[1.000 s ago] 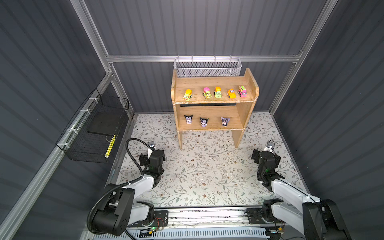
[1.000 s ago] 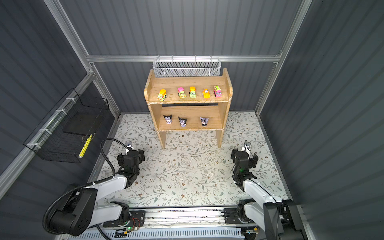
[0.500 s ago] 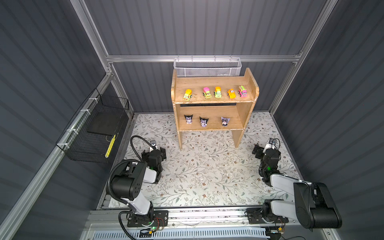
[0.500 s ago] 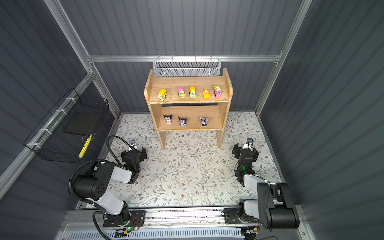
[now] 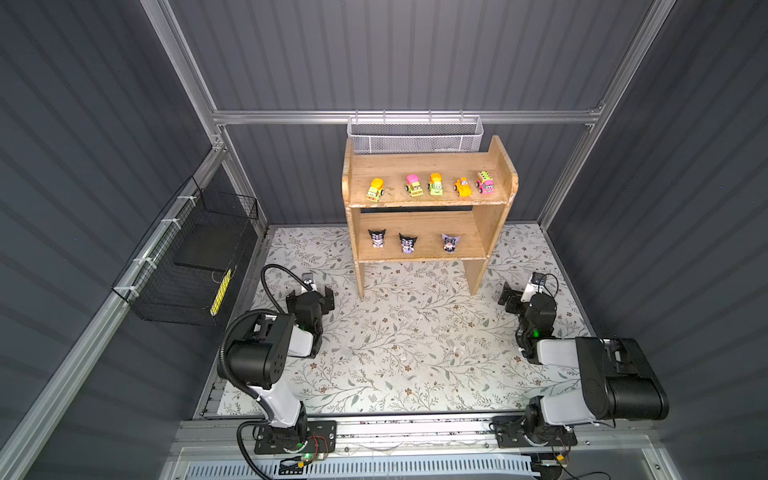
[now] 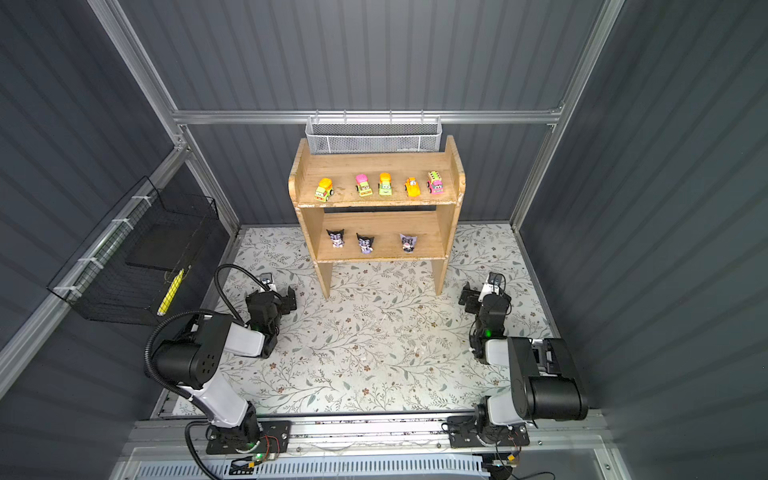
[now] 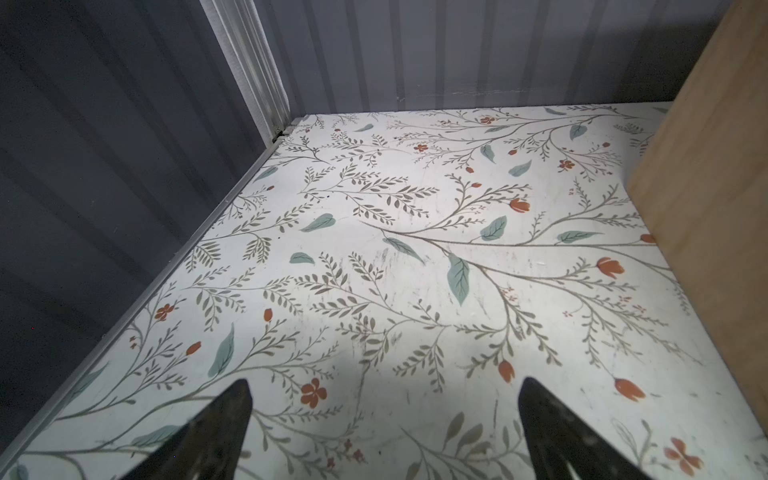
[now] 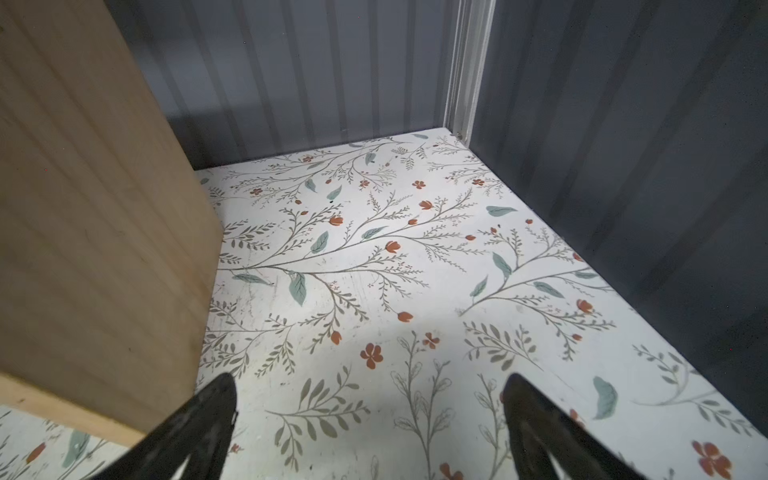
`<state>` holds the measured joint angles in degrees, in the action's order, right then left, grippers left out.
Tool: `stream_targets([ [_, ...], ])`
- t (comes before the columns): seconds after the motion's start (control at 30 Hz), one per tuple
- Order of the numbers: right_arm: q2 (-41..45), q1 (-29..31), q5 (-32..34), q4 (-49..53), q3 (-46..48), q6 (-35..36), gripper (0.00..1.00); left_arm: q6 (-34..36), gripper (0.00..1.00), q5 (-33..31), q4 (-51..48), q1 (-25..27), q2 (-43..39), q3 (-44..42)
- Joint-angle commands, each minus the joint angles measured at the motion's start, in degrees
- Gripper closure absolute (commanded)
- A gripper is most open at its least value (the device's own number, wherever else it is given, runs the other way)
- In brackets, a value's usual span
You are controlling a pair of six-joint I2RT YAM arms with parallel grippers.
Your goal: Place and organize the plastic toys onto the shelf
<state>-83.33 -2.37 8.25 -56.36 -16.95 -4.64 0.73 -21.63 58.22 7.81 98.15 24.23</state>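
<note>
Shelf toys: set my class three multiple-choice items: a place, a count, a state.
1. The black figurines stand on: A top tier; B lower tier; C floor.
2. Toy cars on the shelf: A three; B four; C five.
3. Left jaws and right jaws are: A open, empty; B shut on a car; C shut on a figurine.
Answers: 1 B, all three stand below the cars. 2 C, five line the top tier. 3 A, wrist views show nothing between them.
</note>
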Motion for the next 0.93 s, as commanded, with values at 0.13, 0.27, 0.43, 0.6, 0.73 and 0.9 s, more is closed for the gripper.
stream_targets([
  [0.13,-0.3,-0.5,-2.9,-0.4,-1.2,0.7,0.01,-1.0,0.00,7.5,-6.1,-3.5,0.2,2.7],
  [0.27,-0.3,-0.5,-2.9,-0.9,-0.9,0.7,0.01,-0.9,0.00,7.4,-6.2,-3.5,0.1,2.8],
  [0.43,-0.3,-0.4,-2.8,-0.9,-1.0,0.7,0.01,-1.0,0.00,7.3,-6.0,-3.5,0.1,2.7],
  [0.6,-0.3,-0.4,-2.9,-0.9,-1.1,0.6,0.01,-1.0,0.00,7.3,-6.0,-3.5,0.1,2.6],
  [0.73,-0.4,-0.4,-2.8,-0.5,-1.3,0.5,0.01,-1.0,0.00,7.3,-5.9,-3.5,0.1,2.6],
  [0.9,-0.4,-0.4,-2.7,-0.1,-1.5,0.5,0.01,-0.9,0.00,7.3,-5.9,-3.5,0.1,2.6],
])
